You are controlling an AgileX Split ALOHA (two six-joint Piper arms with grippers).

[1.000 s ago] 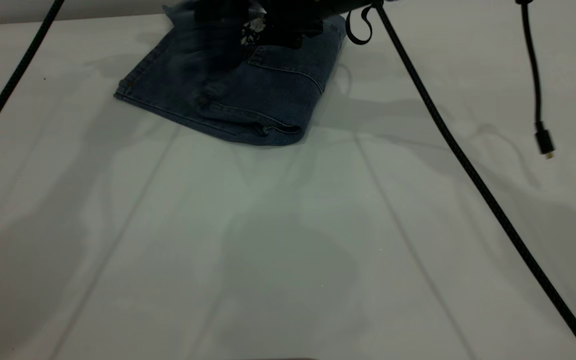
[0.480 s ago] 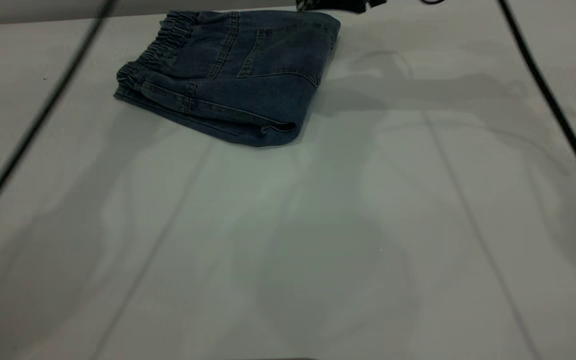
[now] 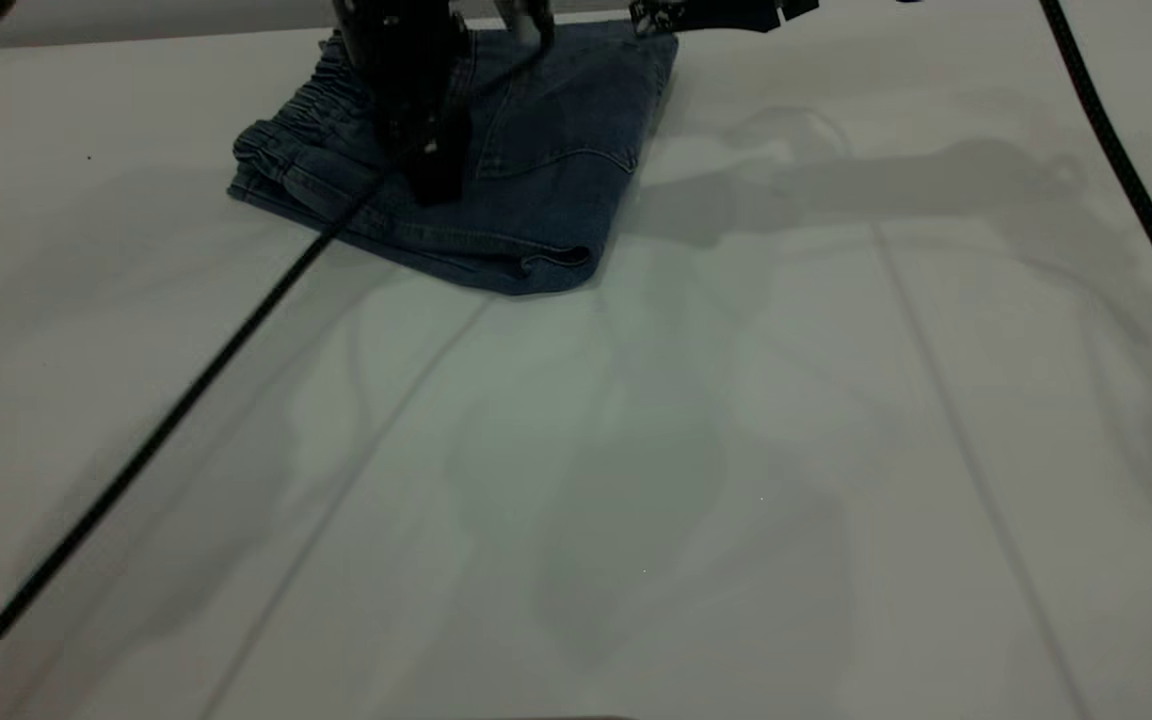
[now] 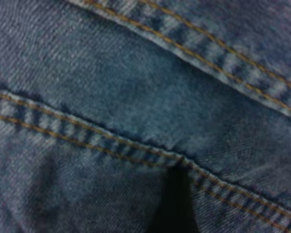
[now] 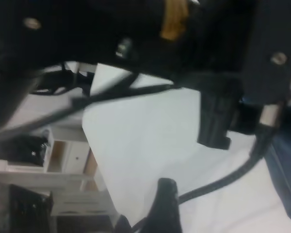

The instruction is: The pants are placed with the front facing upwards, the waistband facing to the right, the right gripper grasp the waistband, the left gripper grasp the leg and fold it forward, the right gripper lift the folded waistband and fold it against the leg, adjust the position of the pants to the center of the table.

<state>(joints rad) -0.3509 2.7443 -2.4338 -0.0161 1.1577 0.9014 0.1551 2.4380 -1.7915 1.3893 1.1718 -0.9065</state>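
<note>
The blue denim pants [image 3: 536, 215] lie folded into a compact packet at the far middle-left of the table [image 3: 636, 450]. The back patch pocket [image 3: 561, 125] faces up and the ruched waistband [image 3: 301, 110] is at the packet's left end. My left gripper [image 3: 431, 175] stands down on top of the packet, just right of the waistband. The left wrist view is filled by denim [image 4: 136, 97] with tan stitching, very close. My right gripper [image 3: 706, 14] hangs at the far edge, beyond the pants' right corner, touching no cloth; its wrist view shows a strip of pants [image 5: 288, 184].
The left arm's black cable [image 3: 166, 420] hangs in the air above the table, crossing the view from the pants to the near left corner. Another black cable [image 3: 1136, 200] crosses the right side. In the right wrist view shelving [image 5: 63, 160] stands beyond the table's edge.
Half a second ago no arm was over the pants. The left gripper has since come down onto the folded packet, and its cable has swung across the left side. The pants stayed put.
</note>
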